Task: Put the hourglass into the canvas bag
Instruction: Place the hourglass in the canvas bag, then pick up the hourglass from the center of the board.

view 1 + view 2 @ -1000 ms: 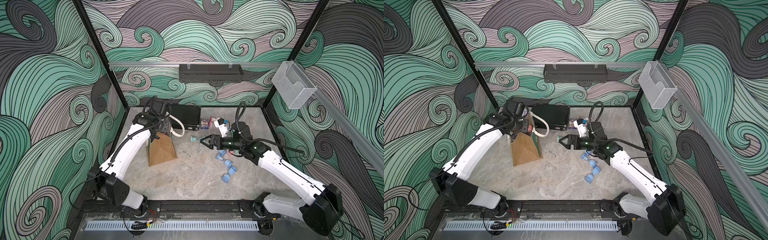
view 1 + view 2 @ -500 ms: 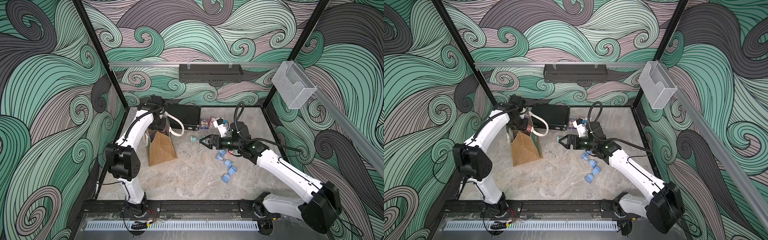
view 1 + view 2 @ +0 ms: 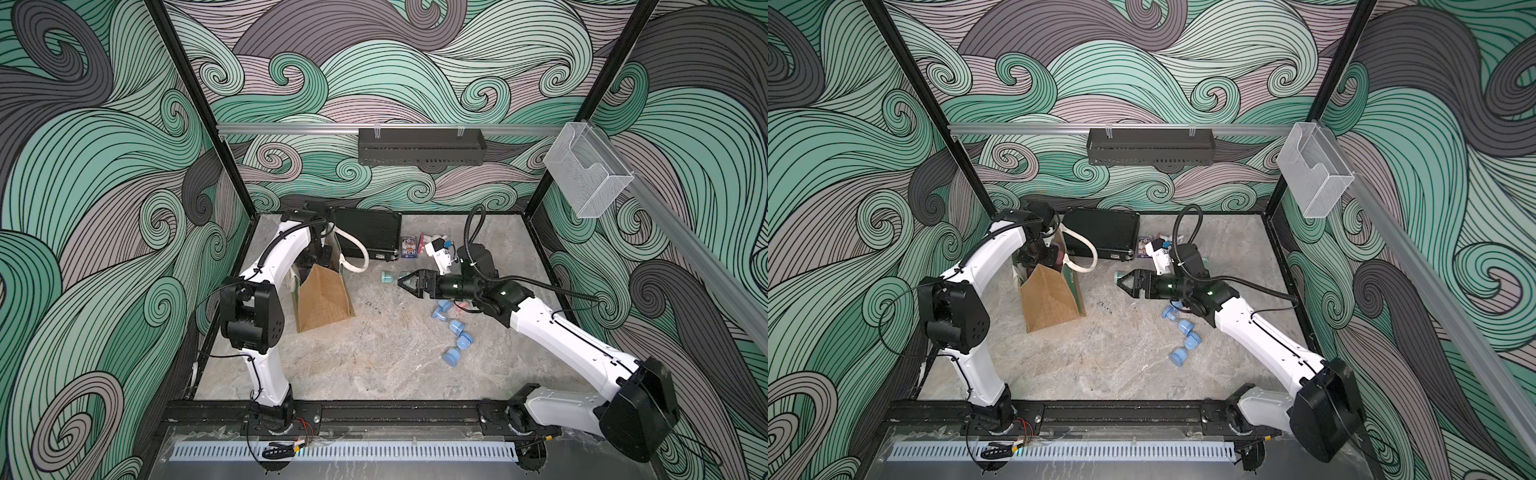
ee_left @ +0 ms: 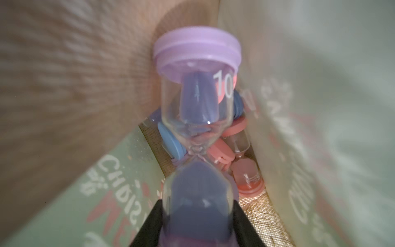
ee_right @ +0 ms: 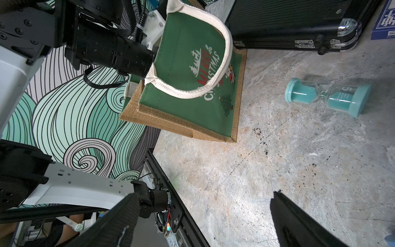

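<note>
The canvas bag (image 3: 324, 299) (image 3: 1050, 299) stands upright at the left of the table, tan burlap with a green printed panel (image 5: 192, 85) and cream handles. My left arm (image 3: 291, 245) reaches down into its mouth. In the left wrist view my left gripper (image 4: 197, 213) is shut on a purple hourglass (image 4: 196, 96) inside the bag, above several pink and blue hourglasses at its bottom. A teal hourglass (image 5: 327, 97) (image 3: 388, 277) lies on the table. My right gripper (image 5: 205, 194) (image 3: 401, 282) is open and empty just beside it.
A flat black case (image 3: 365, 232) lies behind the bag by the back wall. A small blue card box (image 3: 408, 248) sits next to it. Several blue hourglasses (image 3: 453, 328) lie on the table under my right arm. A black frame rail (image 3: 374, 411) runs along the front.
The left arm has raised its elbow and now stands steeper over the bag, wrist still at the bag's mouth. The right arm has barely moved.
</note>
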